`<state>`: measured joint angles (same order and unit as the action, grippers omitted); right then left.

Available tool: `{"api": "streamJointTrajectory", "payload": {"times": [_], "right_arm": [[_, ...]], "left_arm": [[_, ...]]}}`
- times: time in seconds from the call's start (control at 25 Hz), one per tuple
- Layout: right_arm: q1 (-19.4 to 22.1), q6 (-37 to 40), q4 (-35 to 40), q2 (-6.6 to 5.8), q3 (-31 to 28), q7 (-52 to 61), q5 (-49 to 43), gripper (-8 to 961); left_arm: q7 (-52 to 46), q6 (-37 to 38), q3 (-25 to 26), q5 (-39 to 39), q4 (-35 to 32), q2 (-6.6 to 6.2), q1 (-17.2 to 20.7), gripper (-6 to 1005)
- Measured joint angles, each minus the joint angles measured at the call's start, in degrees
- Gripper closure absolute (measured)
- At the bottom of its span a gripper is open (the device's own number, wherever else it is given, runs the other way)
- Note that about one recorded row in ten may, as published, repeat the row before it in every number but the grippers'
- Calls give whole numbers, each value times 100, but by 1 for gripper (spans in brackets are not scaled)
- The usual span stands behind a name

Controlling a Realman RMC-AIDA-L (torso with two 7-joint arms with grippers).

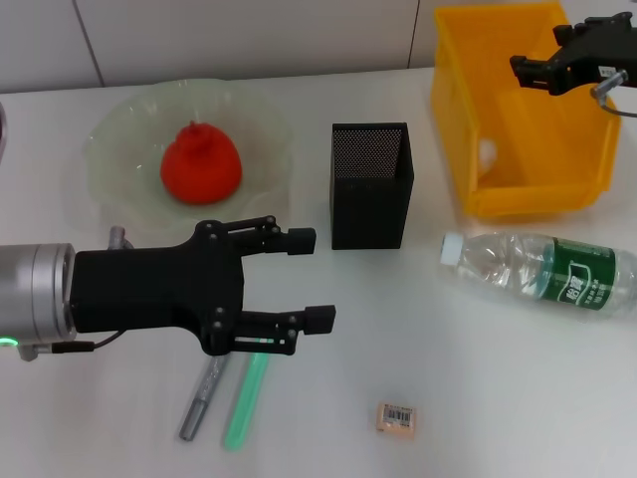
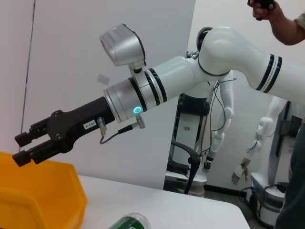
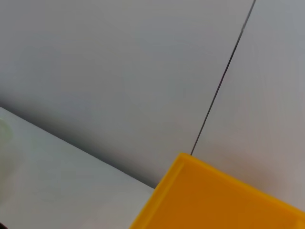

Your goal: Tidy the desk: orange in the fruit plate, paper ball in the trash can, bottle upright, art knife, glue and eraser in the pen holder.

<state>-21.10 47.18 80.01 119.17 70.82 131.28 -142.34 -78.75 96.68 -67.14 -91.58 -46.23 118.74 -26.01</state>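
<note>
Done: orange (image 1: 201,164) rests in fruit plate (image 1: 119,129), beyond the wide-open, empty left gripper (image 1: 311,279). Right gripper (image 1: 525,70), narrowly parted, empty, hovers over trash can (image 1: 537,194). Remaining: bottle (image 1: 542,271) lies flat; eraser (image 1: 396,418) still out of pen holder (image 1: 370,189).

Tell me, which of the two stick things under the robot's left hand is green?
The green stick is the one nearer the eraser. The other stick, right beside it, is grey. Both lie flat on the table, partly under the open left gripper.
</note>
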Motion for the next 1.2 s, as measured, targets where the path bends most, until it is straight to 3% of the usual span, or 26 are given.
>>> {"api": "streamJointTrajectory", "payload": {"times": [0.12,0.28,0.4,0.52,0.56,0.64,0.68,0.96,1.2], "right_arm": [[5,-24,-21,0,-13,-1,98,347],[99,-67,-7,1,-39,-149,671,331],[237,-18,39,0,-233,-537,1614,332],[335,357,-19,-4,-674,-1204,2824,332],[357,799,-130,-6,-1058,-1744,3538,332],[361,1020,-186,-6,-1208,-1977,3795,333],[371,1505,-295,-6,-1530,-2438,4227,333],[323,2997,-370,-24,-2505,-2750,4407,334],[332,3740,-115,-52,-2817,-2751,4243,335]], "left_arm": [[0,0,0,0,0,0,18,186],[0,0,0,0,0,0,26,186],[0,-1,0,0,0,0,26,187],[0,3,0,0,0,0,27,187],[0,6,0,1,0,0,26,187],[0,6,0,2,0,0,26,187],[0,8,0,5,0,0,25,187],[0,9,1,12,20,3,7,188],[0,8,-11,39,68,8,-31,188]]}}
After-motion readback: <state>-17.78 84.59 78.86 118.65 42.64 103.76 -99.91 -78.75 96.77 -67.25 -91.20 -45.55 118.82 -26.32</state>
